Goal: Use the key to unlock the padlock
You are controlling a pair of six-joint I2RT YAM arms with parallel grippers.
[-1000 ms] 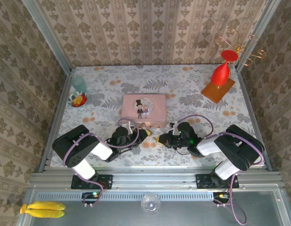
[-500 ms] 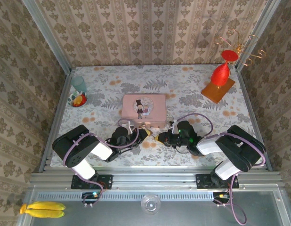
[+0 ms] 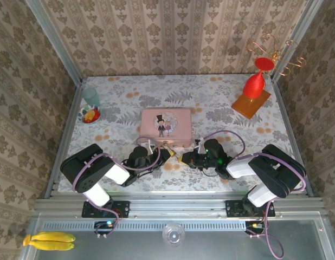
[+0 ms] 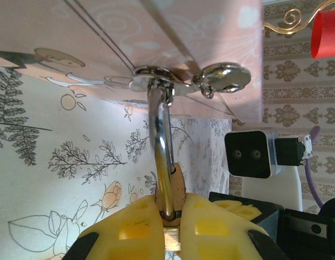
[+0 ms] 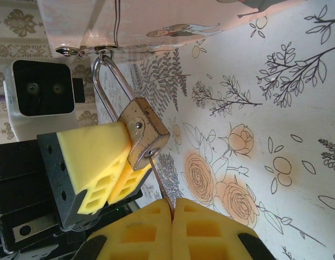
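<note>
Toward the tabletop's [image 3: 124, 103] near edge, the brass padlock [image 5: 143, 132] hangs by its silvery shackle [image 4: 159, 146] from the pink box's [image 3: 165, 123] metal hasp [image 4: 156, 81]. The left pincer [image 4: 170, 216] pinches the padlock; the right pincer [image 5: 173, 214] pinches the thin key [image 5: 159, 184] at its keyhole.

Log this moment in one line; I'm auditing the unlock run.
left fingers shut on padlock | right fingers shut on key, tip at padlock | shackle through pink box hasp

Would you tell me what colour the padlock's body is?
The padlock is brass-yellow, with a silvery shackle; the right wrist view shows it best.
</note>
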